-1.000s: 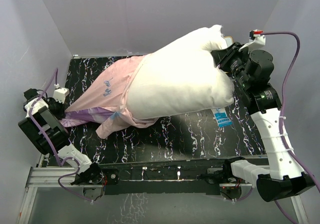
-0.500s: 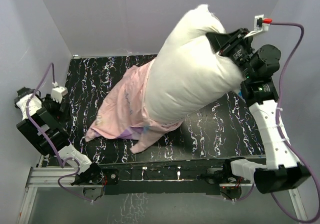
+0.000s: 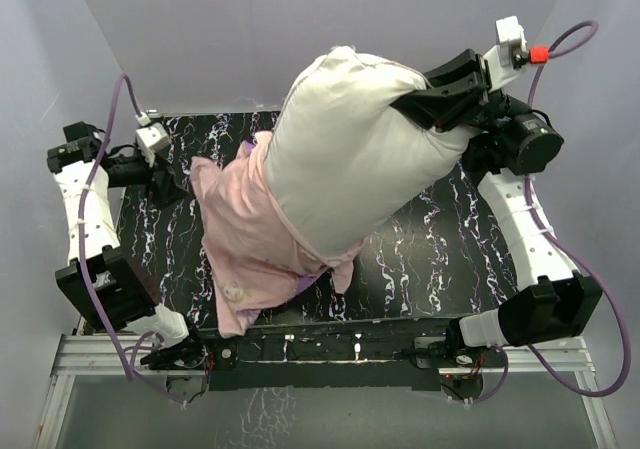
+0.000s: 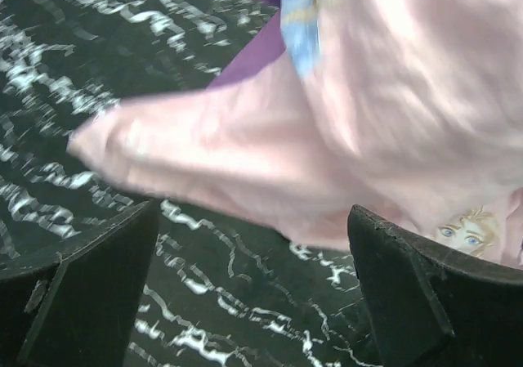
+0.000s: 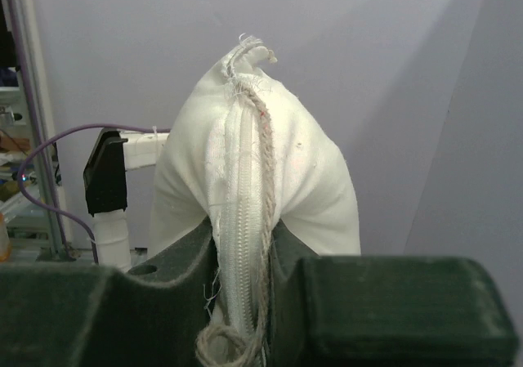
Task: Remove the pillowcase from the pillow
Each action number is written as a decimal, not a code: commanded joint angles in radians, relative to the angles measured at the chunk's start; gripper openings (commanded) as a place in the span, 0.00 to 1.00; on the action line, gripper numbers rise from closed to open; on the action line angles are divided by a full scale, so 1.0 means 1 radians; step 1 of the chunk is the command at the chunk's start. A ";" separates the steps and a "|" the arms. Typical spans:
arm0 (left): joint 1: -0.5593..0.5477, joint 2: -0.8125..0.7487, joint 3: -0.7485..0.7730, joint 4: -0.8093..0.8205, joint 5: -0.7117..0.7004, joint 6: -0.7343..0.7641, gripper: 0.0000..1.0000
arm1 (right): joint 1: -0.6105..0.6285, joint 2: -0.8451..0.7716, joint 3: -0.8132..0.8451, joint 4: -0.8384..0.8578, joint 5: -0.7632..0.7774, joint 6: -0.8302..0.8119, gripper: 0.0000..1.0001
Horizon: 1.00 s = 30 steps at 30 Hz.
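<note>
Pale lilac walls stand around a black table (image 3: 440, 259) with white marble veins. Over it the pillow (image 3: 350, 149) is lifted high and tilted, with its upper end toward the right arm. The right gripper (image 3: 418, 101) holds this upper end. In the right wrist view the two dark jaws of the right gripper (image 5: 245, 261) are pressed onto the zipper seam of the pillow (image 5: 310, 187), and frayed threads hang down between them.

The pillowcase (image 3: 260, 239) shows mostly its pale pink inner side. It covers only the lower left part of the pillow, hangs down from there and lies spread on the table toward the near edge. A little purple shows at its lower fold.

The left gripper (image 3: 168, 181) is well above the left part of the table, near the left edge of the pillowcase but not touching it. In the left wrist view the jaws of the left gripper (image 4: 253, 212) are spread wide and hold nothing. Beyond them lies the pillowcase (image 4: 368, 97), blurred, with a printed face at the right, on the table (image 4: 49, 73).
</note>
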 commanded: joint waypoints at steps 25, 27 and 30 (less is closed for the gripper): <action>-0.254 -0.068 -0.376 -0.270 -0.142 0.595 0.97 | -0.023 -0.190 -0.037 -0.115 0.090 -0.306 0.08; -0.254 -0.054 -0.378 -0.269 -0.178 0.612 0.97 | -0.023 -0.187 -0.041 -0.118 0.077 -0.307 0.08; -0.254 -0.036 -0.388 -0.244 -0.169 0.606 0.97 | -0.022 -0.180 -0.059 -0.070 0.072 -0.271 0.08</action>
